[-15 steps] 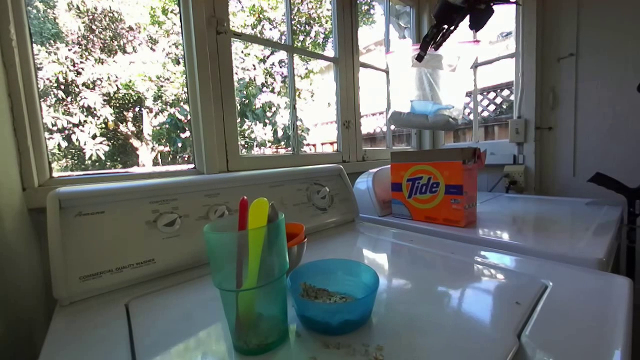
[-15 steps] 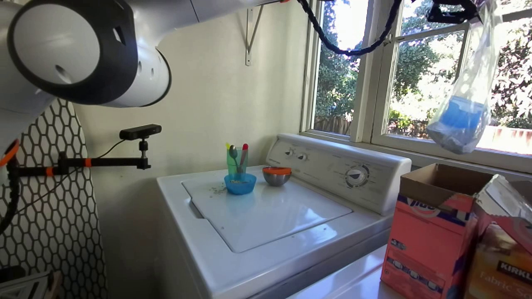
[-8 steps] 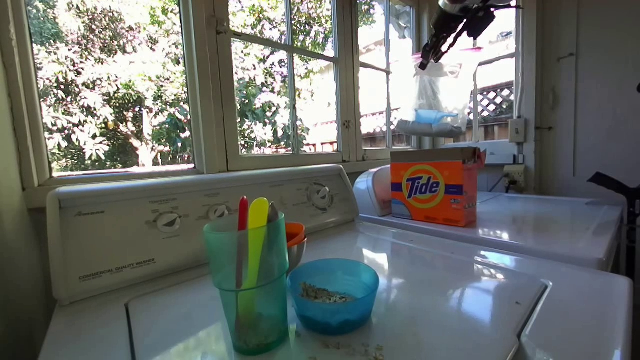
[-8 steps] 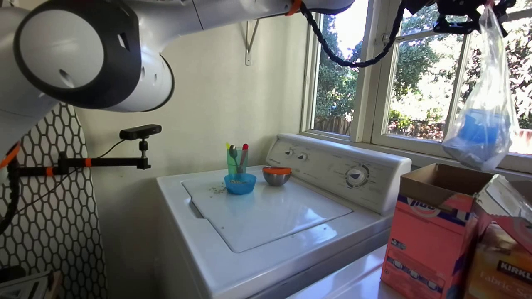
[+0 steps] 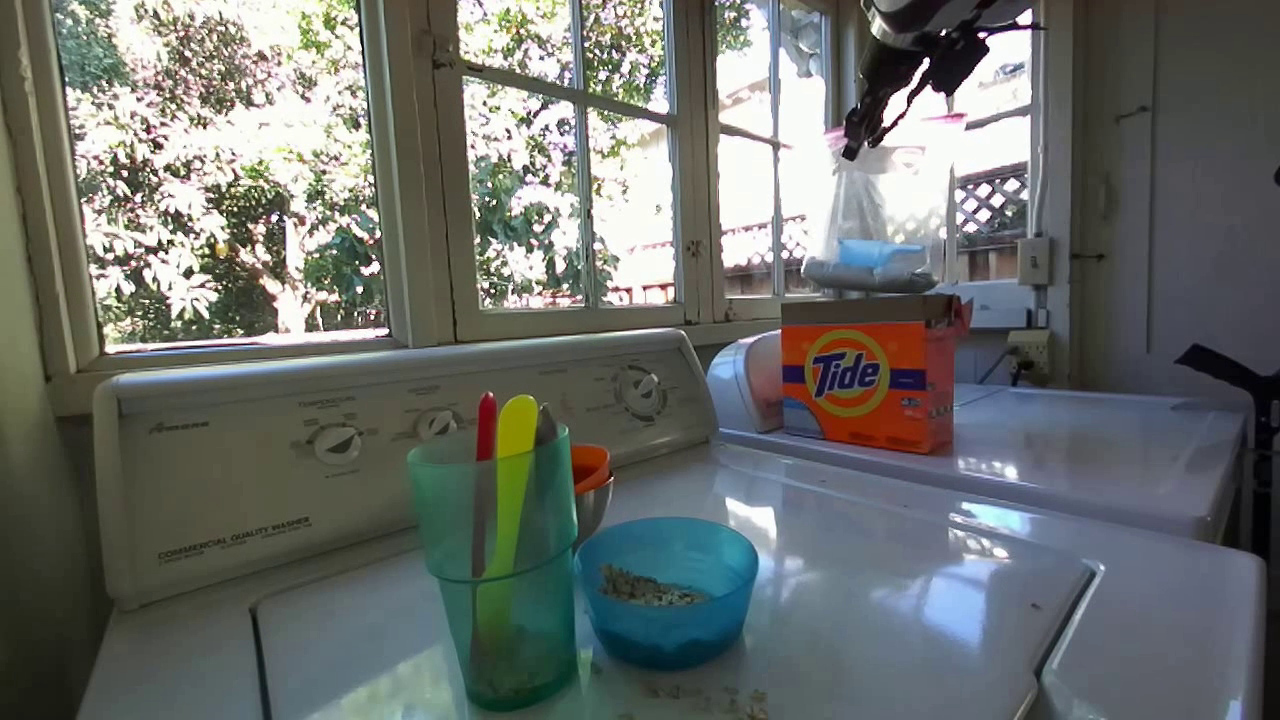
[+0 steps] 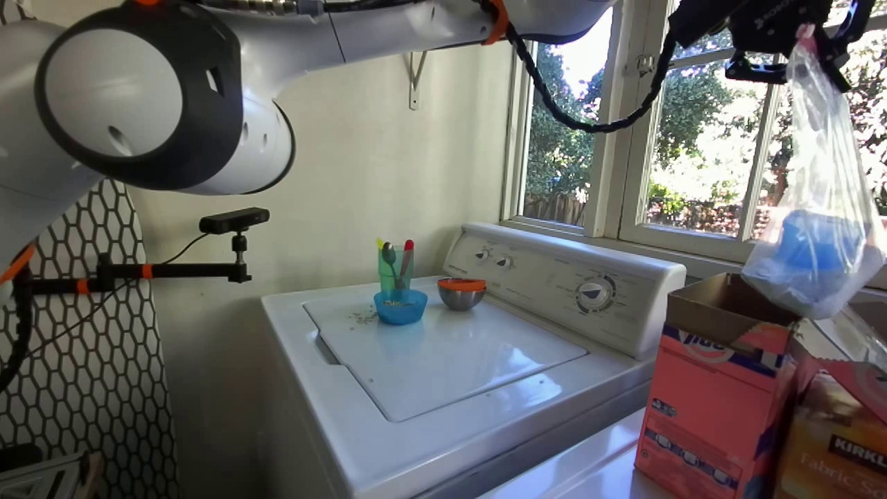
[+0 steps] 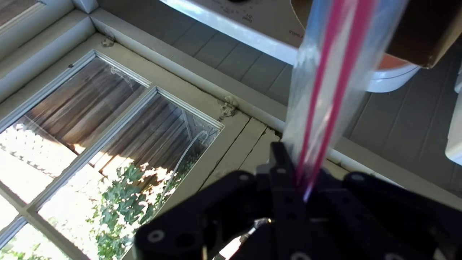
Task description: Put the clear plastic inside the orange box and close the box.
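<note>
- The end effector (image 5: 853,150) was closed tight, pinching the pink zip strip (image 7: 341,85) at the top of the clear plastic bag (image 5: 885,222).
- The bag hung below the end effector, long axis close to vertical, its bottom bulging with pale contents (image 5: 870,276) and a blue scoop-like object (image 6: 814,242).
- The orange Tide box (image 5: 850,385) stood upright just beneath that bulge, mouth up, on the dryer top (image 5: 1090,430), close to the edge facing the washer (image 6: 450,360) and the corner by the dryer console (image 5: 742,372).
- In an exterior view the bulge (image 6: 807,284) overlapped the mouth on its flap side; whether it touched the rim could not be told.
- The zip strip ran roughly parallel to the mouth's long side, so the bag seemed well turned for going in.
- The torn flap (image 6: 849,346) lay folded outward, away from the washer.
- The next move probably called for a small shift toward the washer edge, then lowering; otherwise the bulge could catch on the flap.
</note>
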`<state>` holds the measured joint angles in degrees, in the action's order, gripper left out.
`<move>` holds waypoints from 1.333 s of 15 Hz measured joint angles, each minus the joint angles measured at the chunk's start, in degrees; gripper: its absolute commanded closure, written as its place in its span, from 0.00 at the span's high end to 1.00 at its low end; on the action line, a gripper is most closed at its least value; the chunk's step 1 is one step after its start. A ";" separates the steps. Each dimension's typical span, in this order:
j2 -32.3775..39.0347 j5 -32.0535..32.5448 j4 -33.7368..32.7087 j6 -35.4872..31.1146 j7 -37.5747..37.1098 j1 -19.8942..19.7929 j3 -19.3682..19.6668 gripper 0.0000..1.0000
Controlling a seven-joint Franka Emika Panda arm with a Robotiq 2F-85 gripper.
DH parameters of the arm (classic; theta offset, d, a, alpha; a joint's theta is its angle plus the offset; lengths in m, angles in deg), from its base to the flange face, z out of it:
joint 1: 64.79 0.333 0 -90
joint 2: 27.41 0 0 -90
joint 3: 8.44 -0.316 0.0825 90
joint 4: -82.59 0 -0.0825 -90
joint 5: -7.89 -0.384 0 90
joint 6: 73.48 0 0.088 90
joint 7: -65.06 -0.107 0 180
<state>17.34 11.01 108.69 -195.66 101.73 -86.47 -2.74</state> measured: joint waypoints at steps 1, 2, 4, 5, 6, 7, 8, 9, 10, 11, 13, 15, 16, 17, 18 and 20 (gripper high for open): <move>0.08 0.23 0.00 0.60 0.00 0.05 0.00 0.00; 0.10 0.41 0.00 1.14 0.00 0.09 0.00 0.00; 0.09 0.50 0.00 2.02 0.00 0.14 0.01 0.00; 0.07 0.51 -0.01 2.33 0.01 0.16 0.01 0.00; 0.06 0.51 -0.02 2.46 0.01 0.20 -0.04 0.00; 0.03 0.51 -0.03 2.56 0.02 0.26 -0.12 0.00; -0.01 0.48 -0.05 2.73 0.03 0.36 -0.28 0.00; -0.09 0.48 -0.06 2.93 0.03 0.49 -0.49 0.00; -0.16 0.43 -0.10 3.03 0.03 0.63 -0.77 0.00; -0.25 0.43 -0.15 3.04 0.03 0.82 -1.01 0.00; -0.51 0.42 -0.17 3.04 0.01 1.33 -1.37 0.00; -0.76 0.42 -0.17 3.08 0.01 1.91 -1.46 0.00; -0.81 0.42 -0.17 3.21 0.01 2.14 -1.45 0.00; -0.81 0.45 -0.12 3.38 0.01 2.29 -1.42 0.00; -0.80 0.45 -0.04 3.59 0.01 2.36 -1.41 0.00; -0.76 0.45 -0.02 4.47 0.01 2.36 -1.35 0.00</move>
<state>16.58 11.46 108.67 -191.18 101.74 -84.11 -4.08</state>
